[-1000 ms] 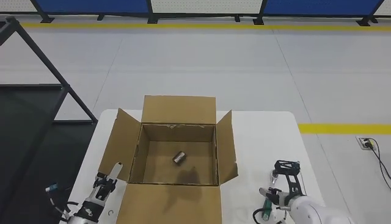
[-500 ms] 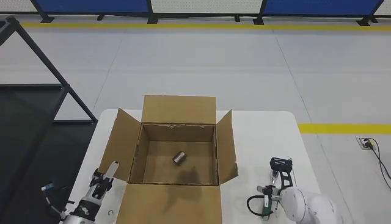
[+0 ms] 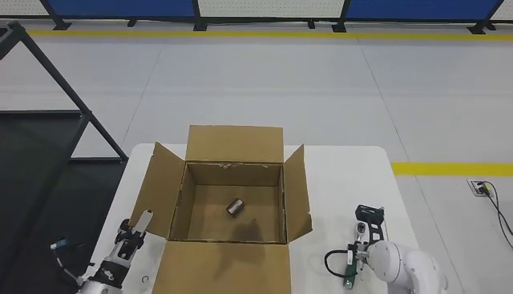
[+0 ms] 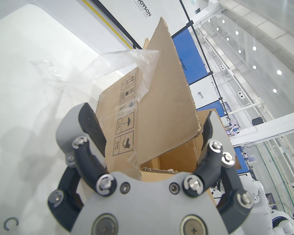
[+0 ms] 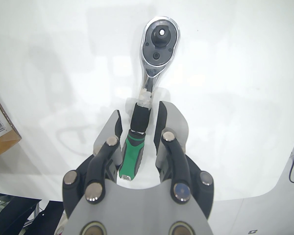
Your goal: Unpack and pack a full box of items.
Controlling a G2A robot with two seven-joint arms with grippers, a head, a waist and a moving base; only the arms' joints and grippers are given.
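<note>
On table (image 3: 346,183): one box (image 3: 235,143), one ratchet (image 5: 159,40); one cylinder (image 3: 234,207) inside box.

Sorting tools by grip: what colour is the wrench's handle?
Green and black handle; right wrist view shows it best.

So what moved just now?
The right gripper shifted slightly toward the box and turned; it now sits open around the wrench. The left gripper slid back a little, away from the box. Nothing was visibly grabbed or dropped. The box and the small dark cylinder inside stayed put.
</note>
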